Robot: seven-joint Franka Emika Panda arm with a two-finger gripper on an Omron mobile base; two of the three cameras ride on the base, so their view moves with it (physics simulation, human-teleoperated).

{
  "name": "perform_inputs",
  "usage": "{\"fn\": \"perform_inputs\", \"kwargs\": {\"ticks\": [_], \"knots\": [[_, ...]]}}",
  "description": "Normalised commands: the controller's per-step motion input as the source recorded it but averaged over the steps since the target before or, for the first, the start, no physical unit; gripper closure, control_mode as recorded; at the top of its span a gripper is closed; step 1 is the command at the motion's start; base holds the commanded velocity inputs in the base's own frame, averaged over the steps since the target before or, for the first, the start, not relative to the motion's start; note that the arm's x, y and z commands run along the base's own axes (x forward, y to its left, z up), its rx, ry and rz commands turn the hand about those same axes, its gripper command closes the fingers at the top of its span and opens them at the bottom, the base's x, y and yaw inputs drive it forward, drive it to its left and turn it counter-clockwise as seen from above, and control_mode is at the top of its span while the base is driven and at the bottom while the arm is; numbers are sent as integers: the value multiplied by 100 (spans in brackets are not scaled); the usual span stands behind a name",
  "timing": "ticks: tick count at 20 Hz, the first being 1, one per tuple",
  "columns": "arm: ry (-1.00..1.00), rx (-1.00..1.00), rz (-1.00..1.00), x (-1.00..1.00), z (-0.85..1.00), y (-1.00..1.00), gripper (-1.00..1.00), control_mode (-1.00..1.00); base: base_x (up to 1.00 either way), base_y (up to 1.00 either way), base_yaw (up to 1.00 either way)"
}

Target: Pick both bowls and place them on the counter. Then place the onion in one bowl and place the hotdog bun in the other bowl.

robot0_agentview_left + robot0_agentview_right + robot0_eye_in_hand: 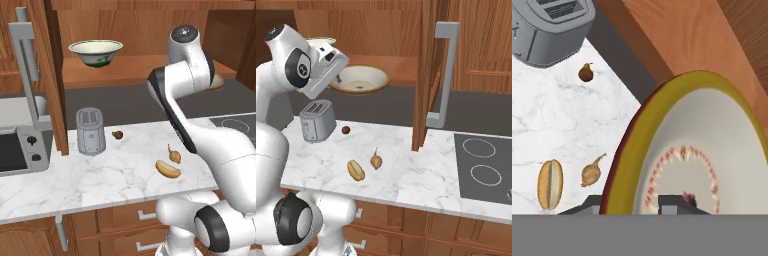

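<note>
The shallow tan-brown bowl (697, 150) with a beige inside rests on the wooden cabinet shelf, also seen as the tan bowl (358, 79). My gripper (629, 202) is open around its near rim, one finger inside and one outside. The cream-white bowl (96, 52) with a green band stands further left on the same shelf. On the marble counter (100, 175) lie the onion (174, 155) and, just in front of it, the hotdog bun (168, 169). From the hand, the onion (591, 172) and bun (550, 184) lie side by side, well below the shelf.
A grey toaster (90, 131) stands at the back of the counter with a small dark lump (117, 134) beside it. A microwave (15, 145) sits at the left. An open cabinet door (443, 75) hangs by the cooktop (483, 167).
</note>
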Motion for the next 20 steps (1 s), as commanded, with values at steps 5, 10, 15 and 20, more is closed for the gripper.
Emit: {"fn": "perform_inputs", "kwargs": {"ticks": [5,10,15,20], "knots": [[0,0,-7,-100,-60,-16,100,-100,0,0,0],[4,0,-11,-47,-73,-39,100,-100,0,0,0],[13,0,-14,12,-74,-62,100,-100,0,0,0],[17,0,-13,30,-66,-53,100,-100,0,0,0]]}}
